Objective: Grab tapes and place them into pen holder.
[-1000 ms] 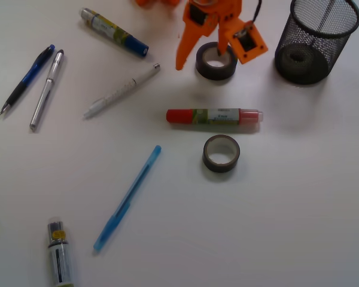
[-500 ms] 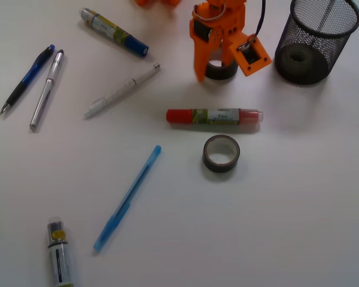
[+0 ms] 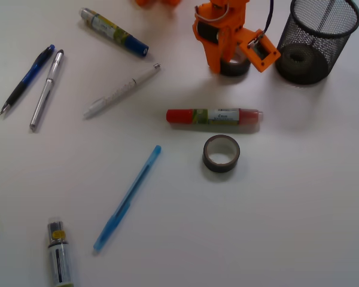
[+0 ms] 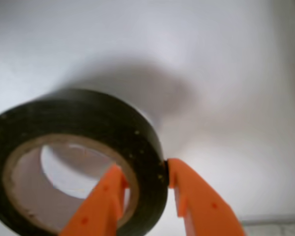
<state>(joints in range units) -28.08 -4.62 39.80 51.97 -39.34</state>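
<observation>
Since a moment ago, the orange gripper [image 3: 230,57] has slid sideways, closer to the pen holder [image 3: 316,40], and it has taken a dark tape roll [image 4: 76,162] along with it. Now the fingers [image 4: 105,199] are pinching the wall of that roll, one finger inside the hole and one outside. The roll sits just beside the pen holder, on the side facing the white pen [image 3: 121,91], and it looks a bit lifted off the white surface [image 3: 299,209], though that is hard to tell. A second dark roll [image 3: 221,153] lies well away from the pen holder, just below the red-capped marker [image 3: 214,116]. Something dark and round shows through the mesh at the bottom of the pen holder, maybe a roll that is already in. The grip is only on a thin edge, so the roll could tip or slip out when it goes up. The pen holder's rim is high and close, so the hanging roll could bump the mesh and knock the pen holder over if it is not raised enough first.
</observation>
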